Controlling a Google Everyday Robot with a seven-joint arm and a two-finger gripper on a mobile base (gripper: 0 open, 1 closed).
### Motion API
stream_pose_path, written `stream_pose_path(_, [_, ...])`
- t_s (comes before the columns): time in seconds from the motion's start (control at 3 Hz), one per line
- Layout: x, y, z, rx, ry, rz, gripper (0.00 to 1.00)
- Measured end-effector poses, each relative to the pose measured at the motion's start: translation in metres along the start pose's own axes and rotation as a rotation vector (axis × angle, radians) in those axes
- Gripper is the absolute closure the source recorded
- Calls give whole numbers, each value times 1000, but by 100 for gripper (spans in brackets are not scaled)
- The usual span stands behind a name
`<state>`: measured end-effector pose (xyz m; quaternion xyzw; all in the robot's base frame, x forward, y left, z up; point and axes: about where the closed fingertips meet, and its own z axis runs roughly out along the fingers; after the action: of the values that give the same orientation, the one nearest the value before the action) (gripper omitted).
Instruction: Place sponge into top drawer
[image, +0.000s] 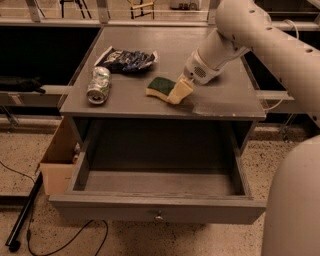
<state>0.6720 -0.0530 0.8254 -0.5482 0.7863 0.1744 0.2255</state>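
Observation:
The sponge (161, 85) lies on the grey table top (220, 100) near its middle, dark green face up over pale yellow foam. My gripper (180, 91) reaches down from the right on the white arm (235, 35). It sits at the sponge's right edge, touching or just against it. The top drawer (150, 207) below the table top is pulled fully out toward me. Its inside looks empty, and a small round knob (159, 217) sits at the centre of its front.
A crushed silver can (98, 84) lies on the left of the table top. A blue-and-white foil snack bag (127, 59) lies behind it. A cardboard box (57, 160) stands on the floor left of the drawer. A black pole and cable (25, 220) lie at lower left.

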Motion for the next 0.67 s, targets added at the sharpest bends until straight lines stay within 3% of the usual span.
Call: stream_pose_path(0.67, [59,58,-70,98,-83,-9,100])
